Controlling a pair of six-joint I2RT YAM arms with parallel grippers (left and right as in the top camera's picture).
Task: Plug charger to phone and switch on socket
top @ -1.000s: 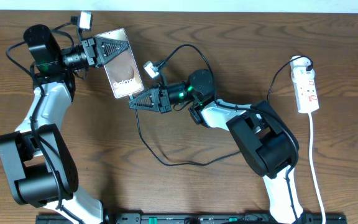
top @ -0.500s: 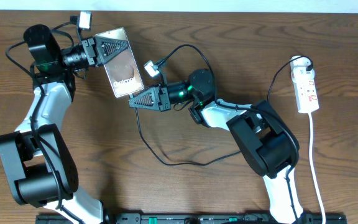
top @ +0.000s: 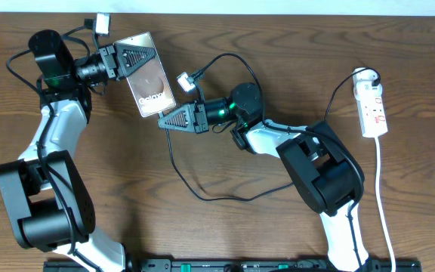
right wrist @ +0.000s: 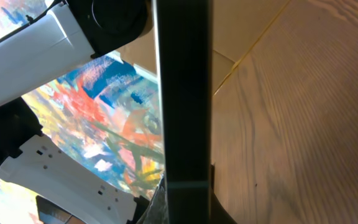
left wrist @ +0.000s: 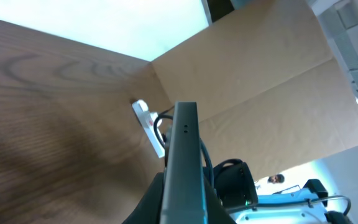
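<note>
L gripper [top: 146, 54] clamped on phone [top: 154, 85], R gripper [top: 165, 121] pinching charger [top: 171, 159] at its base; plug-in unconfirmed, socket [top: 373, 106] switch pending

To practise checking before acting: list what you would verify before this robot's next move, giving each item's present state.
1. Left claw grips flat light Galaxy-lettered phone: ok.
2. Right claw shut, by phone's lower edge: ok.
3. Thin black charger cable lies slack: ok.
4. Connector tip seated in phone: cannot tell, hidden.
5. White elongated power strip switched on: cannot tell.
</note>
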